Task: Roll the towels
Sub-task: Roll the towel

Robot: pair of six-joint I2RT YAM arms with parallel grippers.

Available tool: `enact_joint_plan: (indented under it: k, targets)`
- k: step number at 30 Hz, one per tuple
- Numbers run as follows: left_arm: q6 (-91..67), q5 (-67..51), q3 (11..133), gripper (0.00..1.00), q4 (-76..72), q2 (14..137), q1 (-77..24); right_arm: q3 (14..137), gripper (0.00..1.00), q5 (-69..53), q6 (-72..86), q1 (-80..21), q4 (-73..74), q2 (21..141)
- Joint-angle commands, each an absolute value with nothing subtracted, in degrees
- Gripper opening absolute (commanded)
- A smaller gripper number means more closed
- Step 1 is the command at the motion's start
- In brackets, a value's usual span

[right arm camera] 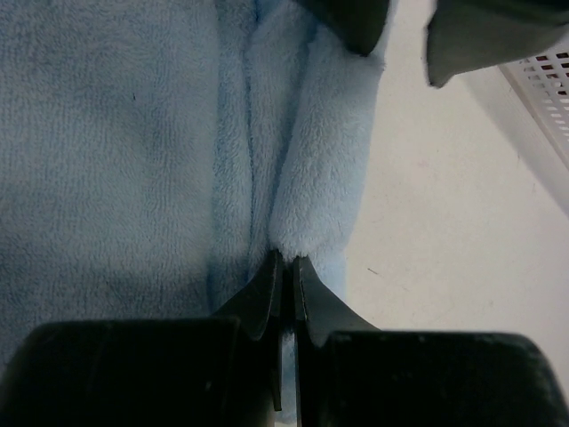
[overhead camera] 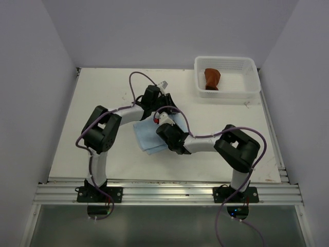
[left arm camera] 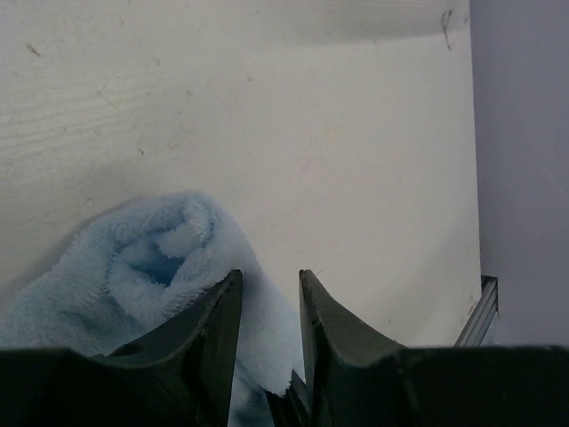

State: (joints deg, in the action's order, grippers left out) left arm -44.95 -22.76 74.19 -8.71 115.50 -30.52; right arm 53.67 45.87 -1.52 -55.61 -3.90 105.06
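The light blue towel [overhead camera: 147,139] lies on the white table, with one edge curled into a roll [left arm camera: 169,249]. My left gripper [overhead camera: 158,110] [left arm camera: 269,285] is part open above the table, and the end of that roll shows beyond its fingers. My right gripper [overhead camera: 167,123] [right arm camera: 286,260] is shut, its tips pressed against the rolled fold [right arm camera: 311,160] of the towel [right arm camera: 107,133]. The left fingers [right arm camera: 356,27] show at the far end of the same fold. The rust brown-red towel [overhead camera: 212,78] sits bunched in the white basket [overhead camera: 226,93].
The white mesh basket [right arm camera: 542,80] stands at the table's far right corner. Pale walls close in the left, back and right sides. An aluminium rail [overhead camera: 164,193] runs along the near edge by the arm bases. Purple cables loop over both arms.
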Motion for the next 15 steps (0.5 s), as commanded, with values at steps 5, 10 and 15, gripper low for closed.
enact_joint_plan:
  k: [5,10,15]
  targets:
    - [-41.4,-18.8,74.3,0.36,-6.5,119.4,-31.1,52.2,0.0,45.1,-1.2,-56.1,-7.9,106.1]
    - [-39.3,-13.6,73.9,0.35,-2.7,120.0,-31.2,51.8,0.06,44.6,1.6,-55.6,-8.6,104.5]
    - [-38.8,-11.5,72.9,0.34,-1.8,119.8,-31.2,49.8,0.22,43.7,4.5,-54.8,-9.3,100.5]
